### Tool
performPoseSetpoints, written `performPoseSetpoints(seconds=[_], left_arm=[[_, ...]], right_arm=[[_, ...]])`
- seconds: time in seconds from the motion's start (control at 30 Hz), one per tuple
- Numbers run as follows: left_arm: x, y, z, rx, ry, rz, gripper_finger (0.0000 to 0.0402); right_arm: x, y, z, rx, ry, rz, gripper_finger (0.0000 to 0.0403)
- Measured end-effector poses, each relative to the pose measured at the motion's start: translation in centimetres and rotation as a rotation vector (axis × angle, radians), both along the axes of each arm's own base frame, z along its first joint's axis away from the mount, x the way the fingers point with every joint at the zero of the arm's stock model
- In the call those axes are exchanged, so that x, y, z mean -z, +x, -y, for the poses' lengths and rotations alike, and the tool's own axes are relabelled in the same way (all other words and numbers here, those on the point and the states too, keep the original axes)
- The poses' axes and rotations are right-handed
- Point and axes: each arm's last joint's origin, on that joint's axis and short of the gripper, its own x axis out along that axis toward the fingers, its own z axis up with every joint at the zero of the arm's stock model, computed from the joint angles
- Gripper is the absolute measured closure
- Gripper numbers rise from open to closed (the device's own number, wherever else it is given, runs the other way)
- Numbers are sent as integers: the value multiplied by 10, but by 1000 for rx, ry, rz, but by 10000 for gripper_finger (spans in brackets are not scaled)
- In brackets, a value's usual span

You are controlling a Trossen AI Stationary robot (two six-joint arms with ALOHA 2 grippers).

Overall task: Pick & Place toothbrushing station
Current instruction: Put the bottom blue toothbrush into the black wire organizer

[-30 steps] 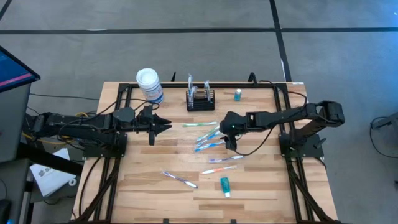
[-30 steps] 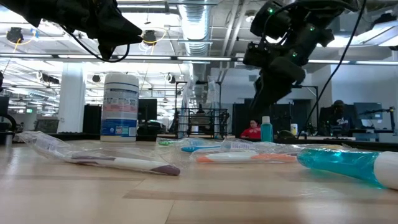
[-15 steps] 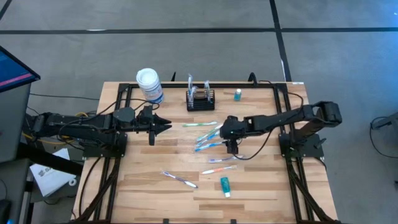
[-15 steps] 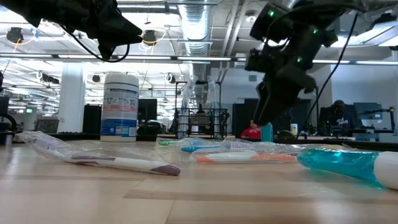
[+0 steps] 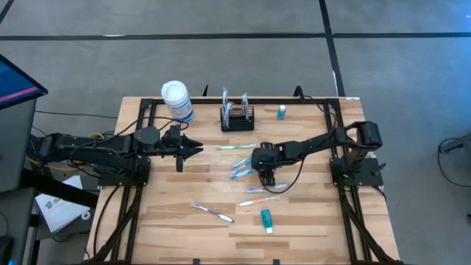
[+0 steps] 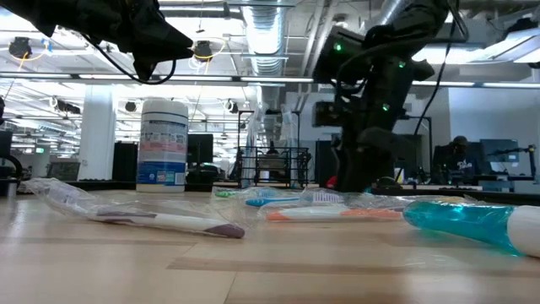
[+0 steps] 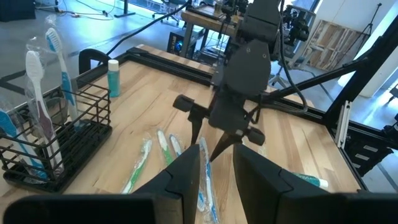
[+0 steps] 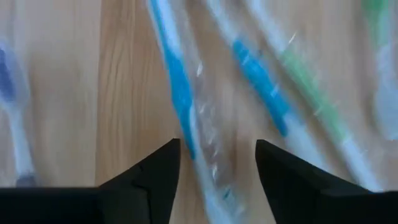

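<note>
We are judging the job as only partly done. The toothbrushing station (image 5: 238, 118), a black wire-mesh basket, is standing at the far edge of the desk (image 5: 169, 221) and is already holding a couple of wrapped toothbrushes upright, while many more are lying loose. A cluster of wrapped toothbrushes (image 5: 241, 163) is sitting mid-desk, two more are lying nearer the front, and a teal toothpaste tube (image 5: 266, 219) is lying there too.

We are lowering the right tool (image 5: 266, 175) over that cluster with its fingers spread wide, straddling a blue-handled toothbrush (image 8: 177, 87) but not yet pinching it. The left tool (image 5: 193, 150) is hovering well apart, to the left of the cluster; its fingers are partly open.

We are finding the clear wrappers hard to separate where the brushes overlap, so we cannot count them exactly. The basket's contents are partly cut off in the left wrist view.
</note>
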Motion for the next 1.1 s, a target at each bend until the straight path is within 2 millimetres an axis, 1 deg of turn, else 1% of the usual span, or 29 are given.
performPoseSetpoints(seconds=[0.1,0.2,0.43,0.47,0.6,0.67,0.83,0.97,1.1], left_arm=[[0,0,0,0,0,0,309],[0,0,0,0,0,0,309],[0,0,0,0,0,0,309],[0,0,0,0,0,0,309],[4,0,0,0,0,-11,309],[8,-1,0,0,-3,-22,309],[17,-2,0,-2,-10,-40,309],[15,-1,0,-2,-11,-5,309],[8,1,0,8,-8,73,309]], right_arm=[[0,5,-2,-5,0,-30,238],[-1,7,-3,-22,-5,-55,277],[-8,10,-7,-60,-20,-83,387],[-9,10,-7,-66,-22,-85,391],[-16,14,-9,-71,-23,-86,387],[-22,16,-9,-82,-27,-104,395],[-40,23,-13,-110,-75,-120,396],[-58,29,-19,-123,-149,-122,397],[-77,36,-25,-158,-217,-106,399]])
